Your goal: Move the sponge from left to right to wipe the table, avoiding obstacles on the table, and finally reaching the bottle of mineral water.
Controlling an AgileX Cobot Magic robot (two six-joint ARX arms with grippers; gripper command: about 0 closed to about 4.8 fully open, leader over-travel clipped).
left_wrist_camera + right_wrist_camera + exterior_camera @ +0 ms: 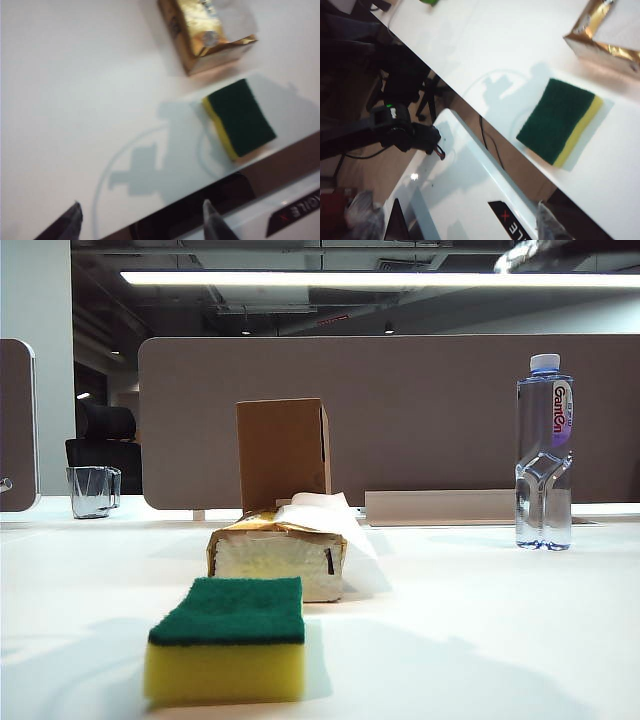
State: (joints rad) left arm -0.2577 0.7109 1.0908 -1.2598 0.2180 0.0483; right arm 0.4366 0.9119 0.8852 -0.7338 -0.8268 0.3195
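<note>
The sponge, a yellow block with its green layer up, lies flat on the white table near the front. Right behind it sits the gold tissue pack, and the brown cardboard box stands upright behind that. The bottle of mineral water stands far right. Only a blurred gripper tip shows at the top right edge of the exterior view. My left gripper hangs open and empty above the table's near edge, apart from the sponge. My right gripper is open and empty off the table edge, short of the sponge.
A clear glass cup stands at the far left. A grey partition runs behind the table. In the right wrist view a white robot base and cables lie below the table edge. The tissue pack lies just past the sponge.
</note>
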